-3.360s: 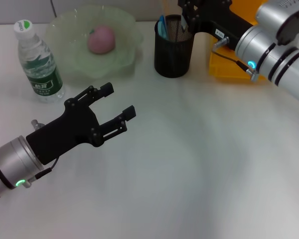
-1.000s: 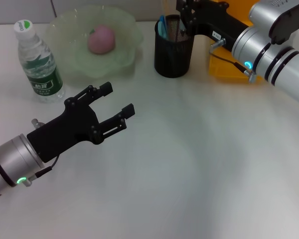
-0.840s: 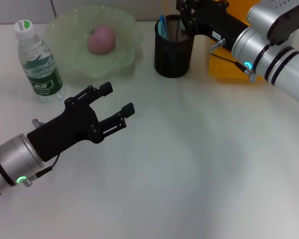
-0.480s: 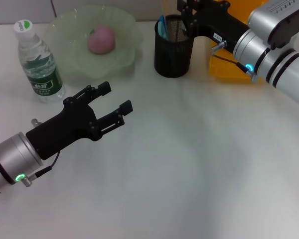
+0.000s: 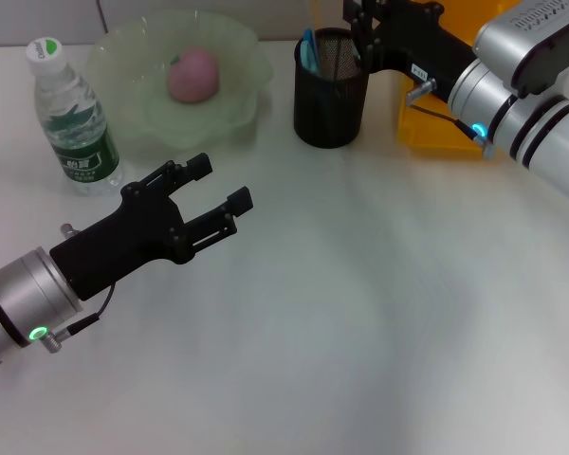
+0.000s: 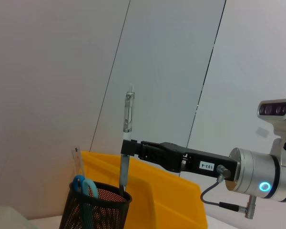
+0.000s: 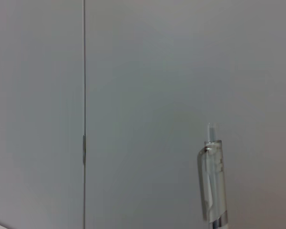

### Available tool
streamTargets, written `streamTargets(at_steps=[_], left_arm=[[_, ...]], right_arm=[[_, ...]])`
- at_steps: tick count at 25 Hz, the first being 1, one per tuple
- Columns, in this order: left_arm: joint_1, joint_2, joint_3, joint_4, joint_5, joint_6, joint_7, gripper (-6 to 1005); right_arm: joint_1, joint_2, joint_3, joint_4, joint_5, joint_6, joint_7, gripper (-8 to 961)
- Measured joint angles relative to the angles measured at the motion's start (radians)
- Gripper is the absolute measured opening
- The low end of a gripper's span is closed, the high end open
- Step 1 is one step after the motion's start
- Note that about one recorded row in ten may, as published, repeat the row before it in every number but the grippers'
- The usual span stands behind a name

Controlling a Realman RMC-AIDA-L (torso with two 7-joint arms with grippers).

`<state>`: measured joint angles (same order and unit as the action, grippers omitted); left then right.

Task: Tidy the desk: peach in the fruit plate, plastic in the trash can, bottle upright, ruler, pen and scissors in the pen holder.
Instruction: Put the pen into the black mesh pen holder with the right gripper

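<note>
The pink peach (image 5: 192, 76) lies in the pale green fruit plate (image 5: 245, 59). A water bottle (image 5: 71, 114) with a green label stands upright at the far left. My right gripper (image 5: 358, 27) hovers over the black mesh pen holder (image 5: 330, 90), shut on a pen (image 6: 126, 143) that stands upright with its lower end inside the holder (image 6: 97, 210). The pen's clear top (image 7: 212, 176) shows at the lower right of the right wrist view. Blue-handled scissors (image 6: 83, 186) and a clear ruler (image 6: 77, 160) stand in the holder. My left gripper (image 5: 220, 183) is open and empty over the table's left middle. Plastic is in view.
A yellow bin (image 5: 446, 85) sits to the right of the pen holder, under my right arm; its wall (image 6: 157, 195) shows in the left wrist view. The white tabletop (image 5: 360, 313) stretches across the front and right.
My right gripper has shifted slightly to the right above the pen holder, still holding the pen. My left arm has drifted a little to the left.
</note>
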<state>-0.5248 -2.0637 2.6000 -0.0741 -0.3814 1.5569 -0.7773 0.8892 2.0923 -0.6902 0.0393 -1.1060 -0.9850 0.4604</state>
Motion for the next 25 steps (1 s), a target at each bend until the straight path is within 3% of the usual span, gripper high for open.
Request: streamTargets(at_steps=[21,25], left_arm=[[-0.011,0.001,-0.005,-0.004,-0.001,0.0,0.0,797],[-0.012,0.002,-0.006,-0.004,-0.001,0.0,0.0,797]], right_arm=[[0.016,0.0,0.033,0.001,0.0,0.008,0.0,153],[0.016,0.0,0.04,0.004,0.0,0.009,0.0,326]])
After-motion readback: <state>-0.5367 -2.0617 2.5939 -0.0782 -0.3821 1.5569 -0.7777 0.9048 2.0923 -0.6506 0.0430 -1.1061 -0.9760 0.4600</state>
